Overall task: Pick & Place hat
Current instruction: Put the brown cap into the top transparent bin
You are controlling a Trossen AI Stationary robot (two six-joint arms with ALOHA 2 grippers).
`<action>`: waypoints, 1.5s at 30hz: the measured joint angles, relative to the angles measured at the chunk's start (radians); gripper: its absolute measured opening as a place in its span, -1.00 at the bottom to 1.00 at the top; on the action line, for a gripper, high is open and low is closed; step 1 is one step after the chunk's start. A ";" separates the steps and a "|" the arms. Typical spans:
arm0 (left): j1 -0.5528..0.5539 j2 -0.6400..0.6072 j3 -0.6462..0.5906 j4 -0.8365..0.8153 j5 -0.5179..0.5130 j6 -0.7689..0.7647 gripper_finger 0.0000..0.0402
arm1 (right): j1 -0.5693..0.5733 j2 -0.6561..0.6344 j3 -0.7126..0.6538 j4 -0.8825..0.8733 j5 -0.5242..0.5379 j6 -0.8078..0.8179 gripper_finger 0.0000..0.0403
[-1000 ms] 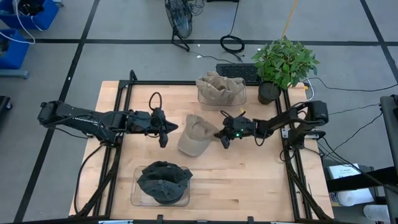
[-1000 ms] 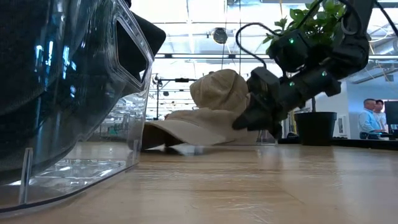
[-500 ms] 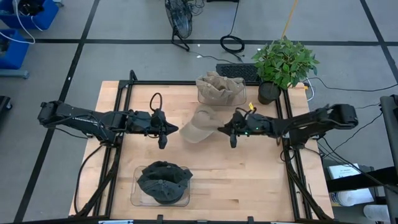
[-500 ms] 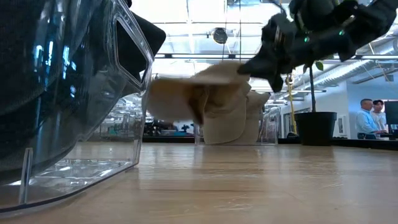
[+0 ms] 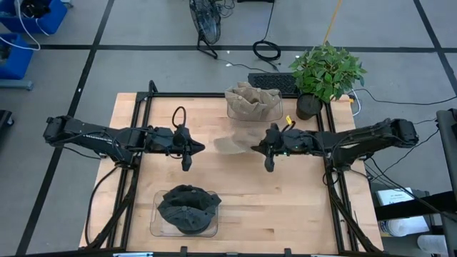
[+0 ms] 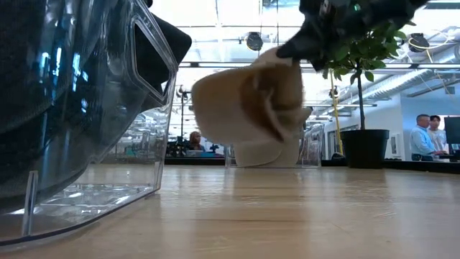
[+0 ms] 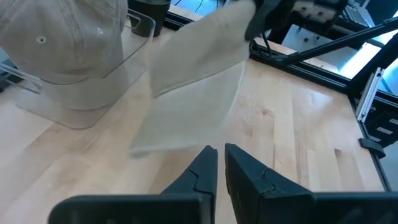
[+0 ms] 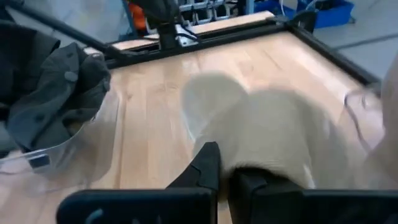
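Right tool [image 5: 263, 148] clamped on lifted tan hat [image 6: 248, 101]

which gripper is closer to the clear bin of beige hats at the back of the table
Right. The right gripper, fingers shut on a beige hat, sits just in front of the clear bin of beige hats; the left gripper is farther off to its left.

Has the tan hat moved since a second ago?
Yes. The tan hat, held by the right gripper, rose off the table toward the clear bin.

Bright ceiling lights are washing out the low view; the tan hat [image 6: 248, 108] is smearing with motion blur above the surface [image 5: 285, 193].
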 joint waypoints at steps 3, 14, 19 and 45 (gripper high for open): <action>0.000 0.000 0.000 0.006 0.000 -0.007 -0.82 | 0.008 0.000 0.077 -0.086 0.024 -0.079 -0.99; 0.001 0.000 0.000 0.131 -0.056 -0.058 -0.81 | 0.009 0.001 0.250 -0.245 0.026 -0.259 -0.99; 0.018 0.000 0.000 0.138 -0.023 -0.060 -0.81 | 0.009 0.008 0.281 -0.284 -0.002 -0.266 -0.99; 0.076 0.004 0.000 0.144 0.088 -0.118 0.22 | 0.003 0.453 1.007 -1.027 -0.322 -0.580 -1.00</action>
